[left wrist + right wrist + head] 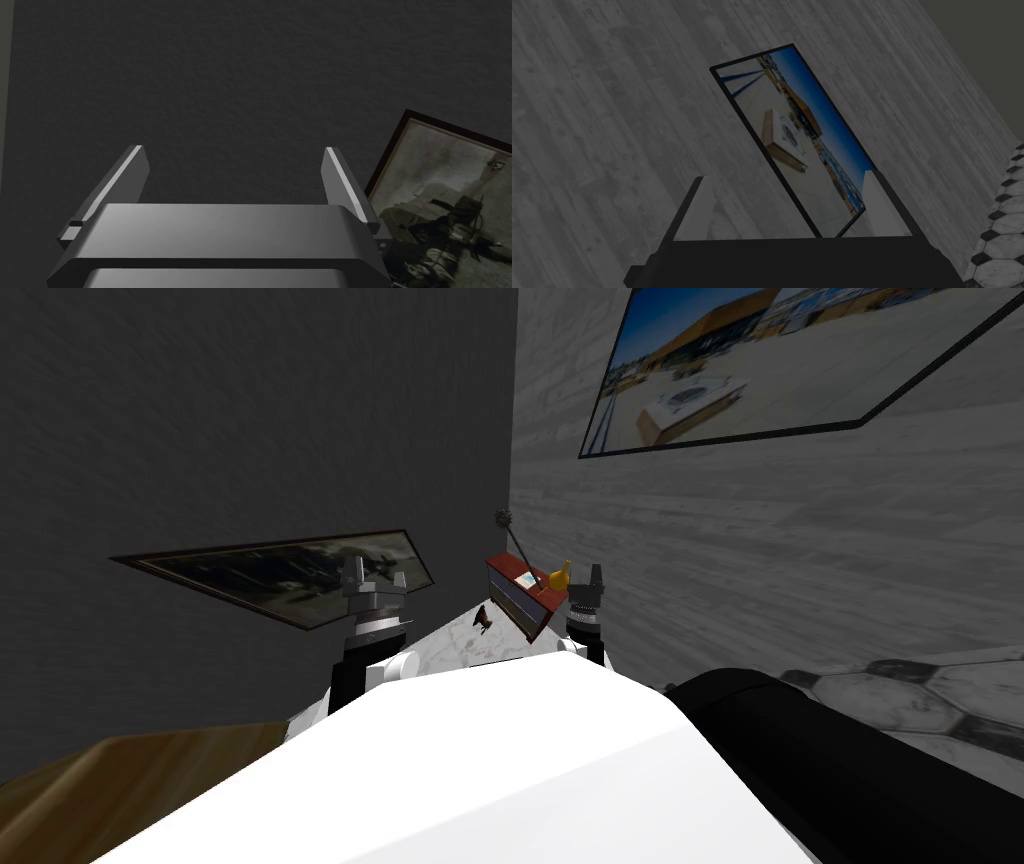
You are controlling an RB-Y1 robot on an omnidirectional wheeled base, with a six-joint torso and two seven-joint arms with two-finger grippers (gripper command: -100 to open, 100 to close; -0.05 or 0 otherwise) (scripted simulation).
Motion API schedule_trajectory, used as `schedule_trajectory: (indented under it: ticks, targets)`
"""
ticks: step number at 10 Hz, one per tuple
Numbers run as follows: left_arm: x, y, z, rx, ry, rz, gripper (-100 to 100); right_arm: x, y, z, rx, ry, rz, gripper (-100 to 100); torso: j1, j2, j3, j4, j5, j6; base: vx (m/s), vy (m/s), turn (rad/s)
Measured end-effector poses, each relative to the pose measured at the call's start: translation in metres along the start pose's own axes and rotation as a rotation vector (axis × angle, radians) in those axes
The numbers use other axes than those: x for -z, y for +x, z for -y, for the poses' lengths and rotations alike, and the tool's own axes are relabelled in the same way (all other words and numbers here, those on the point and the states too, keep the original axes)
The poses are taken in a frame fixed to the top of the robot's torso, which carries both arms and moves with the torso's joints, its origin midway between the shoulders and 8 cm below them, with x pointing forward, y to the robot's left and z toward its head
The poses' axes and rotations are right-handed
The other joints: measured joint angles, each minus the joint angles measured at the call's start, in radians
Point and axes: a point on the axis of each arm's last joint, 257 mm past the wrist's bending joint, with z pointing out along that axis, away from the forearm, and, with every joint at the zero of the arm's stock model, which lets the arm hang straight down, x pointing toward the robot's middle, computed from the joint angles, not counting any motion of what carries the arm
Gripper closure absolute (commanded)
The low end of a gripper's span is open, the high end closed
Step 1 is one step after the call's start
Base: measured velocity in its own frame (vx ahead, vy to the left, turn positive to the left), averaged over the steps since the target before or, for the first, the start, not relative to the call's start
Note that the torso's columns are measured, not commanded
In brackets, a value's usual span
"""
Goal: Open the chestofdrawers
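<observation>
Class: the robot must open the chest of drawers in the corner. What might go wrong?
The chest of drawers stands far off, and the open left claw and right claw face walls, so aiming may slip. A hard tug might topple the yellow vase on top. The small dark thing on the floor before it may get hit.

The head view is dim on the left, where the dark wall [250,418] takes almost no light, and brighter on the right — the plank wall [780,548] and pale floor [450,643] catch soft, even light. The wide lens splays both walls toward the corners. Both wrist views are murky — a thin glint runs along the fingers [127,172] of the left gripper [232,148].
</observation>
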Motion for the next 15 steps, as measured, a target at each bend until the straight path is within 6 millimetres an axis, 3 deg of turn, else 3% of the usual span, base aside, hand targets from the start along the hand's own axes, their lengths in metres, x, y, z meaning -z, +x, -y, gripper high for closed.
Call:
schedule_trajectory:
  ticks: [2,9,10,12,15]
  targets:
    - [0.000,0.000,0.000,0.000,0.000,0.000,0,0.000,0.000,0.000,0.000,0.000,0.000,0,0.000,0.104,-0.209,0.105,0.000,0.000,0.000,0.000,0.000]
    - [0.000,0.000,0.000,0.000,0.000,0.000,0,0.000,0.000,0.000,0.000,0.000,0.000,0,0.000,0.618,-1.234,0.617,0.000,0.000,0.000,0.000,0.000]
    - [0.000,0.000,0.000,0.000,0.000,0.000,0,0.000,0.000,0.000,0.000,0.000,0.000,-100,0.000,0.691,-1.382,0.691,0.000,0.000,0.009,0.003,0.037]
    - [0.000,0.000,0.000,0.000,0.000,0.000,0,0.002,0.010,0.007,0.031,0.020,-0.058,-100,0.000,0.734,-1.471,0.734,0.000,0.000,0.010,0.005,0.071]
    - [0.000,0.000,0.000,0.000,0.000,0.000,0,0.006,0.029,0.033,0.113,0.076,-0.164,-100,0.000,0.737,-1.476,0.738,0.000,0.000,0.021,0.009,0.105]
